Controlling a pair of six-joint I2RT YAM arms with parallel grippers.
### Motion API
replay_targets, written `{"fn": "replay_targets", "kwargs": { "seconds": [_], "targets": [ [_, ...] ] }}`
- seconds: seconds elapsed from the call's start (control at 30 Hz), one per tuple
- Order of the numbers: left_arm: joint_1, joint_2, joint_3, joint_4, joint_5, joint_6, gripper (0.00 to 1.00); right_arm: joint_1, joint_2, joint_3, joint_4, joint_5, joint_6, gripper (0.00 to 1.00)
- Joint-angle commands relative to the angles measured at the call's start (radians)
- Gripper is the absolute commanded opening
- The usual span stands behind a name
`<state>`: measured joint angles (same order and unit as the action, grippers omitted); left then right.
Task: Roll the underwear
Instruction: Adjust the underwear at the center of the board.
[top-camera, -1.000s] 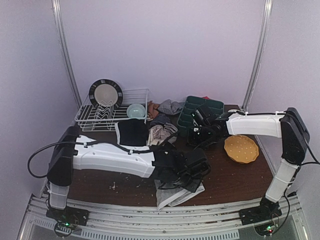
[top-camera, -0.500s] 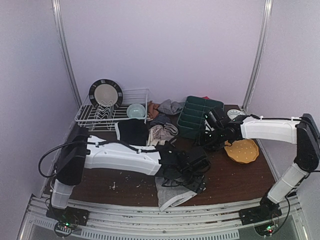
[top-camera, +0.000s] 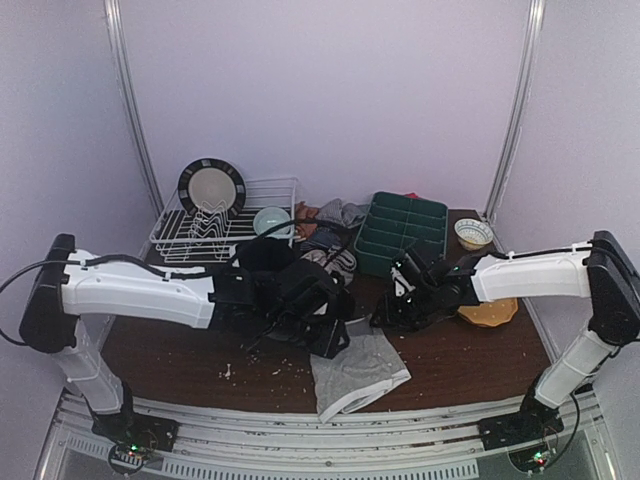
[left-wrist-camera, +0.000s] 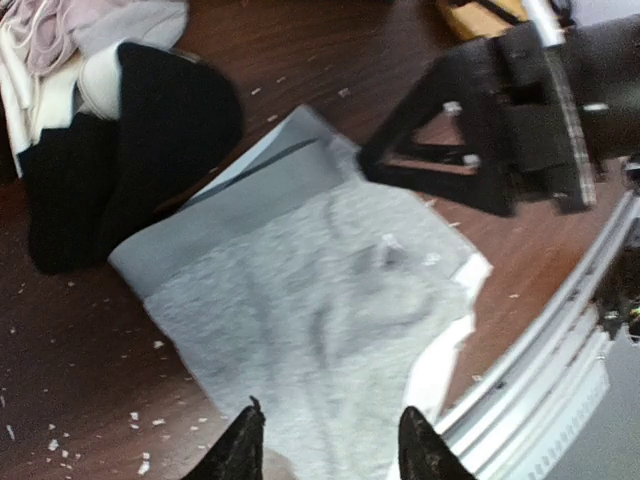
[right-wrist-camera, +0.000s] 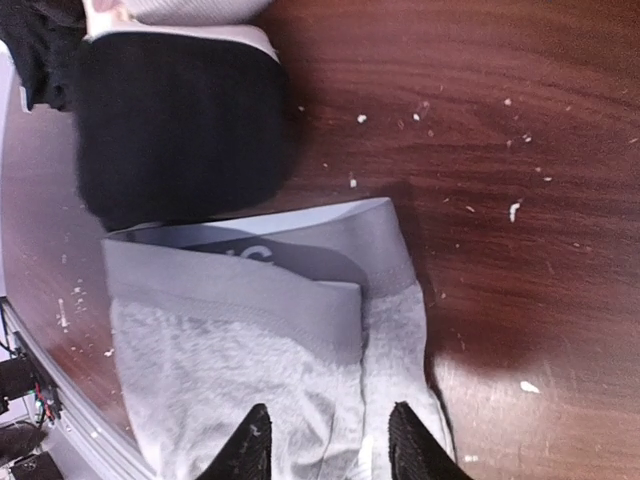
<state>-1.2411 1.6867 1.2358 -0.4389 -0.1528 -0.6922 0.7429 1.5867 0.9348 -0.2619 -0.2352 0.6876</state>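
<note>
lying flat on the dark brown wooden desk (top-camera: 470, 375) near its front edge is the light grey cloth underwear (top-camera: 362, 368) (left-wrist-camera: 310, 300) (right-wrist-camera: 250, 340), waistband just beside a black cloth garment (right-wrist-camera: 180, 130) (left-wrist-camera: 130, 150). left end effector (left-wrist-camera: 325, 445) (top-camera: 325, 335) above it, fingers spread; right end effector (right-wrist-camera: 325, 440) (top-camera: 395, 312) too, fingers spread.

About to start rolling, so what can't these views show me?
Top view: the left gripper covers one far corner of the light grey underwear; the garment pile behind is too jumbled to count.
Left wrist view: that underwear runs off the bottom edge.
Right wrist view: its lower part is also cut off at the bottom edge.
</note>
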Motion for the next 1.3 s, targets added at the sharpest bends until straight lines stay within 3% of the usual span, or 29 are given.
{"fn": "replay_targets", "kwargs": {
  "seconds": [0.0,0.17,0.6,0.77,1.27],
  "targets": [
    [0.025,0.048,-0.054,0.058,0.004,-0.044,0.4,0.006,0.078,0.043,0.027,-0.019,0.0,0.38],
    [0.031,0.097,-0.068,0.068,0.008,-0.056,0.38,0.006,0.139,0.08,0.018,-0.012,-0.011,0.36],
    [0.042,0.156,-0.099,0.09,0.03,-0.062,0.29,0.006,0.235,0.144,-0.034,0.006,-0.031,0.18],
    [0.043,0.17,-0.118,0.106,0.038,-0.068,0.25,0.007,0.228,0.149,-0.04,0.01,-0.042,0.01],
    [0.043,0.179,-0.157,0.123,0.034,-0.09,0.22,0.029,0.165,0.246,-0.166,0.168,-0.171,0.0]
  ]
}}
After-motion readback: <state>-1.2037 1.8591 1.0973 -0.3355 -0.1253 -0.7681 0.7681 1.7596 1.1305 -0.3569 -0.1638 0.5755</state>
